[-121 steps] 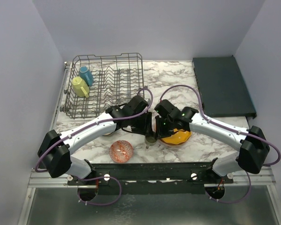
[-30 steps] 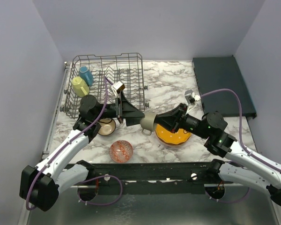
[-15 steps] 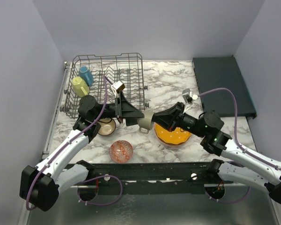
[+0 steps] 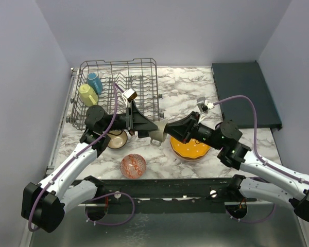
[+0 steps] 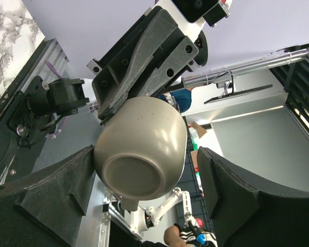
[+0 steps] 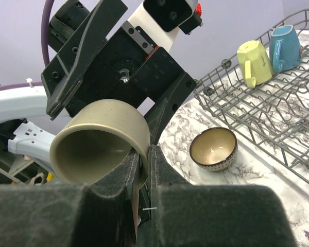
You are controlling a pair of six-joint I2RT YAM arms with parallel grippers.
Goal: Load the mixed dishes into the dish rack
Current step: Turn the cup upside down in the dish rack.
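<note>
Just in front of the dish rack, the left claw stands spread, its fingers flanking the small grey cup. The right claw pinches the cup's rim, holding it on its side above the counter off the rack's near right corner.

The counter is white marble-look, veined with grey and brown. At its far right corner a dark, flat rectangular tray lies with its long side running front to back and its far end close to the back wall. The walls on three sides are plain pale lavender. A black bar runs along the counter's near edge on a silver rail. Below that sits a dull grey metal sheet.
</note>
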